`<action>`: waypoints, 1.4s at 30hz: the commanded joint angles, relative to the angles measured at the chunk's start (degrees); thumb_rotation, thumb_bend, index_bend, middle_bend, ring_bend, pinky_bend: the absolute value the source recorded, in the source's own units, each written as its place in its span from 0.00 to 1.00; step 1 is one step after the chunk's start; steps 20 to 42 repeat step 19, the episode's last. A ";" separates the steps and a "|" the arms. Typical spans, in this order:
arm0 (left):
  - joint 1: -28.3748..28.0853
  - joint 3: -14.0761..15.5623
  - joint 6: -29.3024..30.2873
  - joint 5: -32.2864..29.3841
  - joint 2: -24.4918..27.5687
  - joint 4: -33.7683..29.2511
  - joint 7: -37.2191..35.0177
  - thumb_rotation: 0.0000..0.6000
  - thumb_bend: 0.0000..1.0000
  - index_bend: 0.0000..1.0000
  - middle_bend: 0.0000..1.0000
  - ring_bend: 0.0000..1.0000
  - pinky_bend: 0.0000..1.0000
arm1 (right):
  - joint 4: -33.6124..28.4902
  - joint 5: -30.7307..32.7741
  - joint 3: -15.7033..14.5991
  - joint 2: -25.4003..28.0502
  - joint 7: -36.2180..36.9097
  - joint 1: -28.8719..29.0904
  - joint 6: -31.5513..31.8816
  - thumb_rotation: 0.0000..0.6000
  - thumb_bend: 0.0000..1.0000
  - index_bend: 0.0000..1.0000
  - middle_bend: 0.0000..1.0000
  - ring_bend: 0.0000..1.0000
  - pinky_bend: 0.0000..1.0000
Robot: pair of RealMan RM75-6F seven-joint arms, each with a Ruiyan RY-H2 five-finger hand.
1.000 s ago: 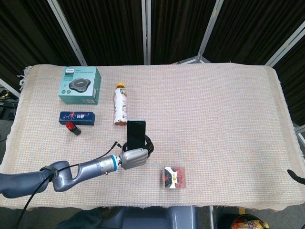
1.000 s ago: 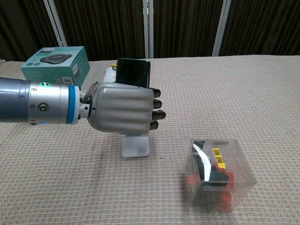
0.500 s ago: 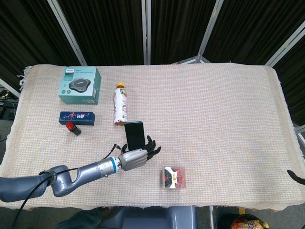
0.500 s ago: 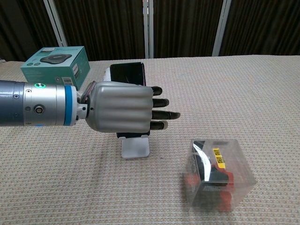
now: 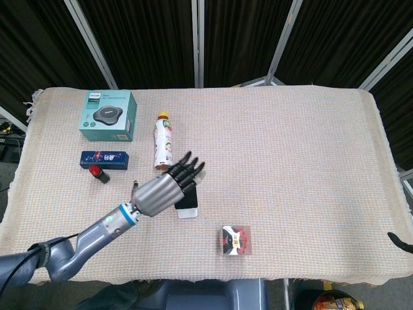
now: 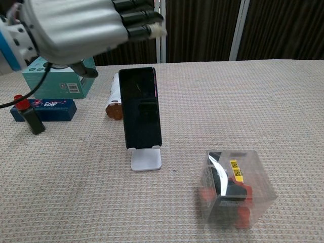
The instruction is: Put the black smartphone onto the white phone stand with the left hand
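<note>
One phone (image 6: 140,107) now leans upright on the stand (image 6: 146,158), its lower edge caught by the front lip so it cannot slide; the left hand (image 6: 76,28) hangs above it, fingers spread, holding nothing, so the placing looks done

I see a glossy glass phone (image 6: 142,107), smooth white plastic stand (image 6: 146,159), rough woven cloth (image 6: 283,116), clear plastic box (image 6: 233,188).

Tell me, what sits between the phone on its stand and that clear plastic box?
Nothing: in the chest view only bare woven tablecloth separates the black smartphone on the white phone stand from the clear box.
</note>
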 commanded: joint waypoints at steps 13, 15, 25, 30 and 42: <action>32.13 9.32 30.01 -10.51 10.67 -5.10 -43.36 1.00 0.00 0.00 0.00 0.00 0.00 | -1.07 -1.94 -0.56 -1.83 -5.06 1.08 -0.52 1.00 0.00 0.00 0.00 0.00 0.00; 33.47 9.92 31.15 -9.64 10.72 -3.88 -45.90 1.00 0.00 0.00 0.00 0.00 0.00 | -1.23 -1.93 -0.60 -1.97 -5.54 1.15 -0.58 1.00 0.00 0.00 0.00 0.00 0.00; 34.70 10.17 31.72 -9.30 11.09 -2.68 -48.20 1.00 0.00 0.00 0.00 0.00 0.00 | -1.18 -1.69 -0.61 -2.13 -6.00 1.24 -0.71 1.00 0.00 0.00 0.00 0.00 0.00; 34.70 10.17 31.72 -9.30 11.09 -2.68 -48.20 1.00 0.00 0.00 0.00 0.00 0.00 | -1.18 -1.69 -0.61 -2.13 -6.00 1.24 -0.71 1.00 0.00 0.00 0.00 0.00 0.00; 34.70 10.17 31.72 -9.30 11.09 -2.68 -48.20 1.00 0.00 0.00 0.00 0.00 0.00 | -1.18 -1.69 -0.61 -2.13 -6.00 1.24 -0.71 1.00 0.00 0.00 0.00 0.00 0.00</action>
